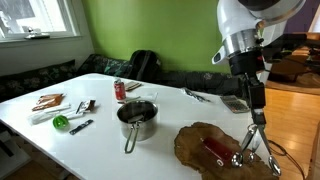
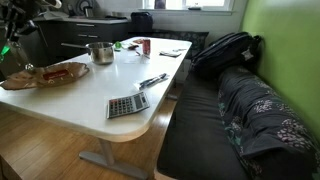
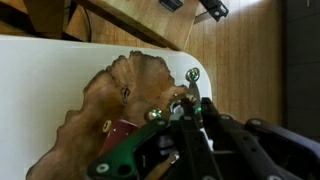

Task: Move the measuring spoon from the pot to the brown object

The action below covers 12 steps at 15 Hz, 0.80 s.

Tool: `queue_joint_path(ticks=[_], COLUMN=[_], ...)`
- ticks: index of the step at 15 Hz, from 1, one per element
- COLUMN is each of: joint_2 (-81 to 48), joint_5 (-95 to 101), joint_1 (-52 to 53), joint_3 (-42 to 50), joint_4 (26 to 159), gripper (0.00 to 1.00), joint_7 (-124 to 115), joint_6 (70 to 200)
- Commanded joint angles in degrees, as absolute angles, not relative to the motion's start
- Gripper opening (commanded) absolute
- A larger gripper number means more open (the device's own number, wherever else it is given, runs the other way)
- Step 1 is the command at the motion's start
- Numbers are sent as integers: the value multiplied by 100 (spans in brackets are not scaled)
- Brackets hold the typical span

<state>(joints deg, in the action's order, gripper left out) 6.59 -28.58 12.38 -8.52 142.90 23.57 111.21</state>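
The white table [image 1: 170, 105] fills part of the room. The brown object [image 1: 205, 140] lies flat, wavy-edged, a flat red block [image 1: 215, 150] on top. The pot [image 1: 138, 118] stands well apart from it, handle toward the table edge. A calculator [image 2: 127, 104] shows plainly in an exterior view. The wrist view gets close enough: the gripper [image 3: 180, 108] is clamped on the measuring spoon [image 3: 190, 80], over the brown object's edge, just beside the red block.
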Motion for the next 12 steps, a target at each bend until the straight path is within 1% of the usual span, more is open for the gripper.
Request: queue_joint_path(ticks=[1, 8, 9, 10, 11, 12], joint_2=[714, 499, 486, 477, 481, 501], joint_5=[-3159, -3021, -2970, -2930, -2791, -2688], joint_1=[1108, 831, 809, 789, 779, 779], joint_3=[-752, -555, -549, -545, -569, -592], joint_4=[14671, 14730, 14714, 14675, 14636, 14592], gripper=[4, 4, 27, 40, 46, 54], joint_7=[2183, 2060, 1974, 1896, 1756, 1642], joint_6=[11134, 11570, 11618, 11717, 11869, 12031])
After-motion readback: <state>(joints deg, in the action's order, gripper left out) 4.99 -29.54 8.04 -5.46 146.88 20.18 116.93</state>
